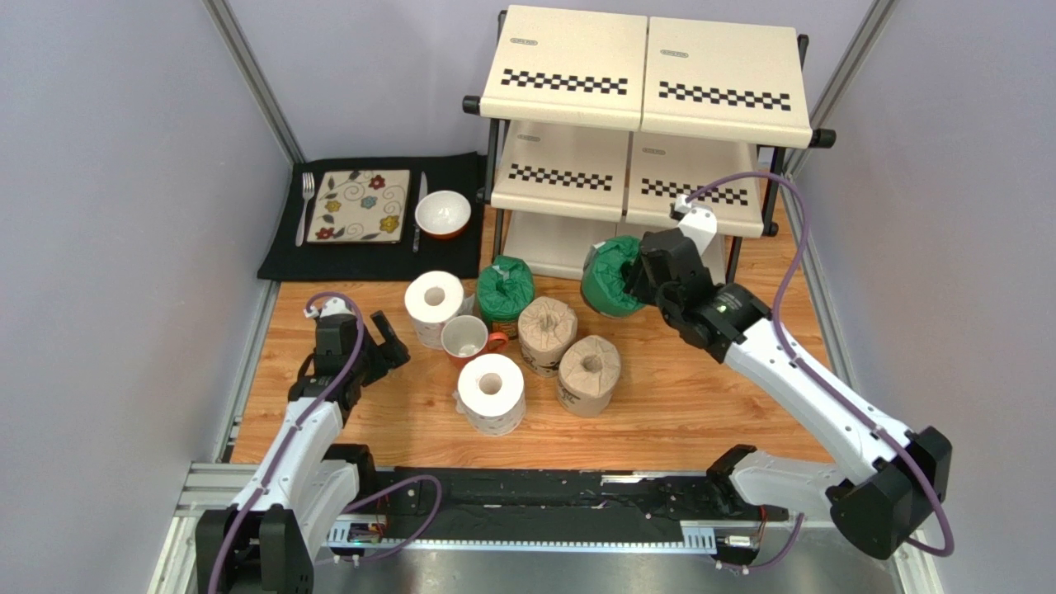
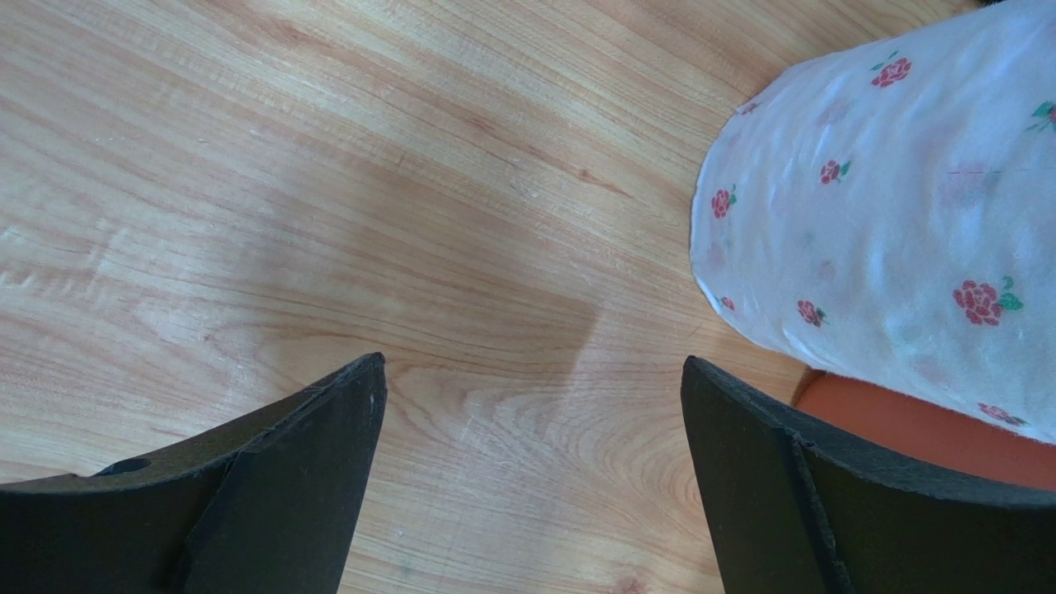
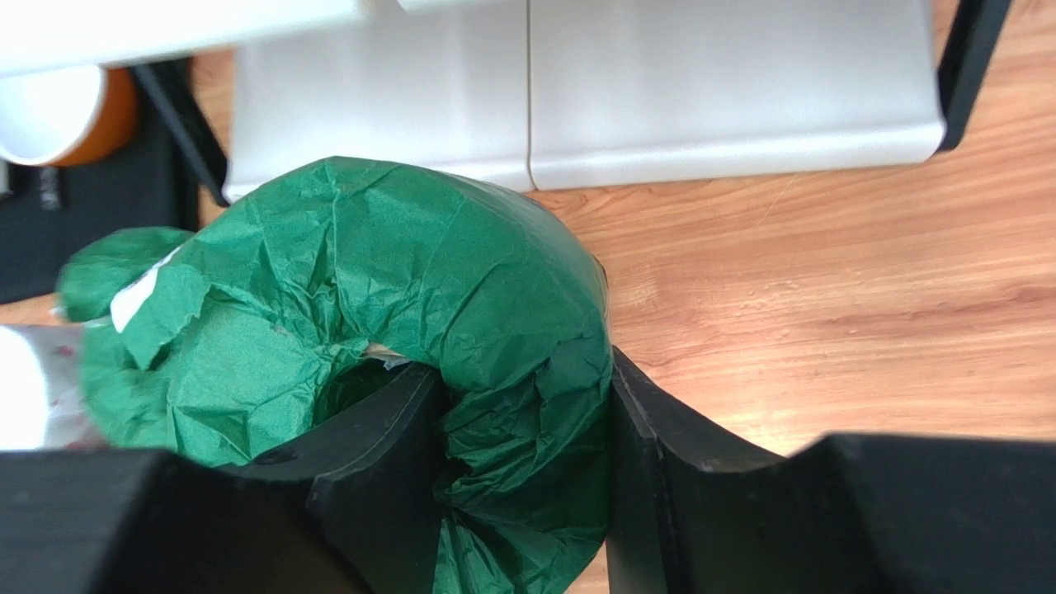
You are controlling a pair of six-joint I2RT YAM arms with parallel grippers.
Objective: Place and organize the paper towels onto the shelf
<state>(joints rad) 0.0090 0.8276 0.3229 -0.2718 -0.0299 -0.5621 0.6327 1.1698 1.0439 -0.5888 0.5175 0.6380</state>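
Observation:
My right gripper [image 1: 635,275] [image 3: 521,408] is shut on a green paper towel roll [image 1: 607,279] [image 3: 372,260], with one finger in its hollow core and the other outside its wall. It holds the roll just in front of the lowest tier of the shelf [image 1: 645,74] [image 3: 719,99]. A second green roll [image 1: 505,288], two white rolls [image 1: 434,303] [image 1: 492,390] and two tan rolls [image 1: 547,332] [image 1: 590,371] stand on the table. My left gripper [image 1: 384,337] [image 2: 533,384] is open above bare wood, left of a flower-printed white roll [image 2: 893,223].
A white-and-orange mug [image 1: 466,334] stands among the rolls. At the back left, a black placemat [image 1: 279,254] carries a patterned plate [image 1: 360,206], cutlery and a small bowl [image 1: 443,213]. Grey walls close in both sides.

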